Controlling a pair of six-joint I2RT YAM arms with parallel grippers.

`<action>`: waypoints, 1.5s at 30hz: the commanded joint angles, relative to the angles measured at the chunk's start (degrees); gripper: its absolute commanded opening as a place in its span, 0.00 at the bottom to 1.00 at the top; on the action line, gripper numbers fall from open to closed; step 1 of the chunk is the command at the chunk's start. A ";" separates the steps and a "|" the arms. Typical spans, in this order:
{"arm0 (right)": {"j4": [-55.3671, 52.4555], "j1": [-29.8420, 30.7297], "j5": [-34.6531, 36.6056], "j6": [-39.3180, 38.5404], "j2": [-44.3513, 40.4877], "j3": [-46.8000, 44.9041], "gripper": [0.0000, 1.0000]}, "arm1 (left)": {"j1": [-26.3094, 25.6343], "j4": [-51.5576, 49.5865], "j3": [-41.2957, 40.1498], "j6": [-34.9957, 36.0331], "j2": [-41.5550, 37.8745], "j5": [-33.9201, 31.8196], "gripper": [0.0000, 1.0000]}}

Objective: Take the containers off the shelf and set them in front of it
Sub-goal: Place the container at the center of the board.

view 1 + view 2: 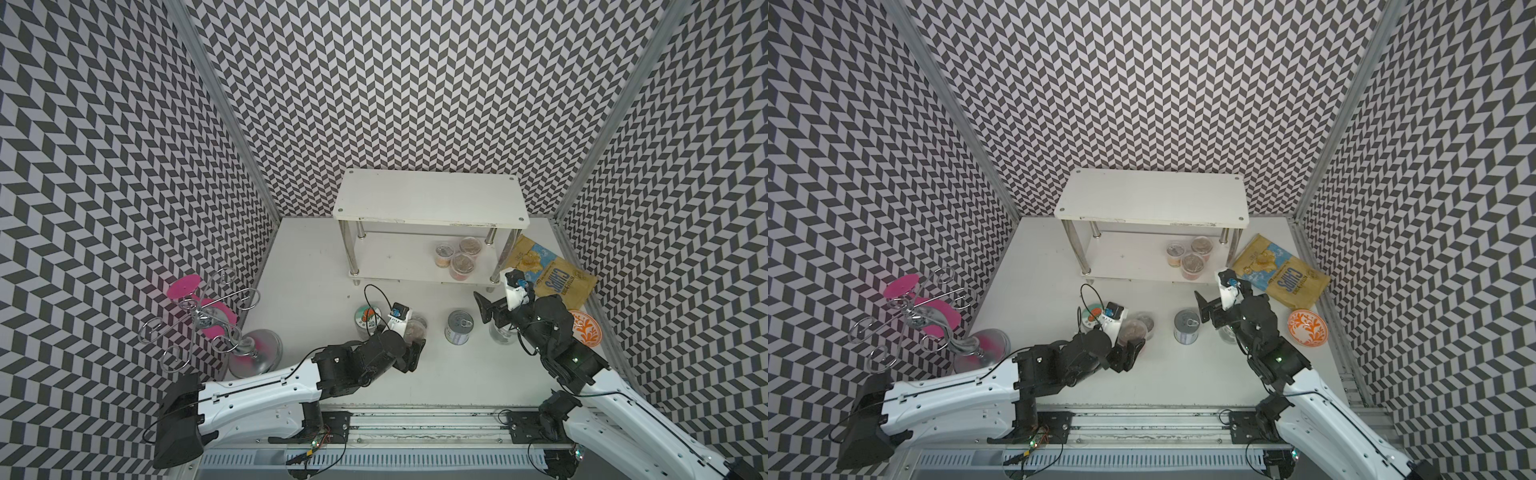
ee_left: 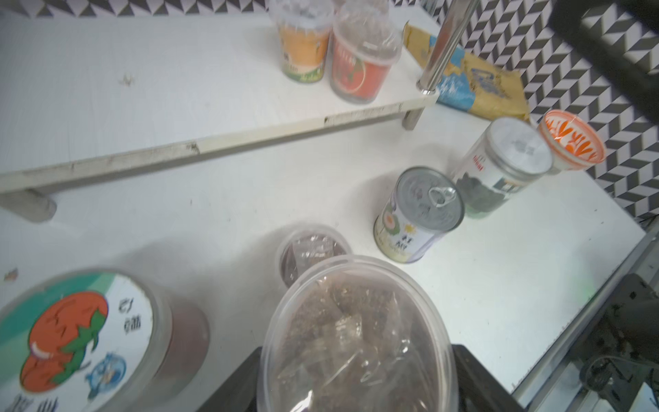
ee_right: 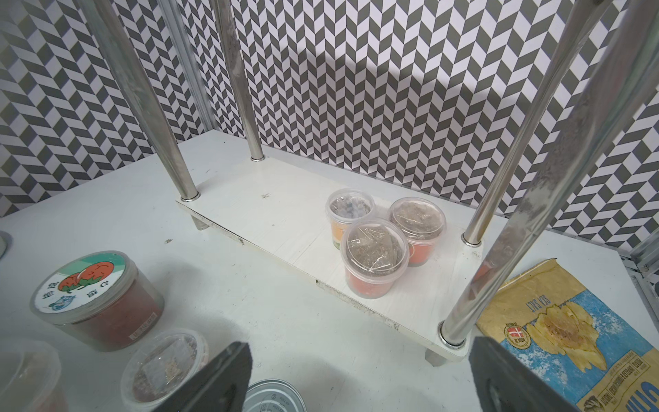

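The white two-tier shelf stands at the back, and three film-topped cups cluster at the right end of its lower board. On the table in front of it are a tomato-label lidded jar, a film-topped cup, a pull-tab tin can and a white-lidded clear jar. My left gripper is shut on another film-topped cup, between the tomato jar and the can. My right gripper is open and holds nothing, above the table by the shelf's front right leg.
A yellow-blue chips bag lies right of the shelf, with an orange-patterned bowl in front of it beside the right arm. A chrome wire stand with pink discs fills the left side. Patterned walls close in three sides.
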 commanded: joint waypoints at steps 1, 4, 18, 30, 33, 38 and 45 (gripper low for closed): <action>3.74 -0.69 -1.94 -1.12 0.07 -0.10 1.00 | -3.32 -8.66 -1.07 -10.97 -1.54 -5.28 0.77; 4.22 -1.54 -2.95 -1.46 0.19 -0.27 1.00 | -5.12 -11.01 -3.62 -16.56 -1.83 -6.87 0.79; 7.16 -3.28 -6.93 -3.08 4.20 0.52 1.00 | -4.96 -20.72 -10.58 -32.32 -4.05 -13.82 0.80; 7.18 -5.81 -9.38 -3.59 4.20 0.51 0.99 | -4.59 -23.84 -11.34 -39.04 1.16 -14.50 0.81; 7.72 -6.41 -10.40 -3.84 4.77 0.59 1.00 | -4.80 -25.08 -9.33 -38.82 2.73 -15.40 0.80; 8.74 -6.77 -11.20 -3.73 5.54 0.52 1.00 | -4.80 -26.38 -7.53 -39.01 5.11 -16.66 0.81; 8.73 -7.22 -11.03 -3.61 4.67 -0.10 1.00 | -4.78 -28.07 -7.90 -41.06 3.49 -15.83 0.81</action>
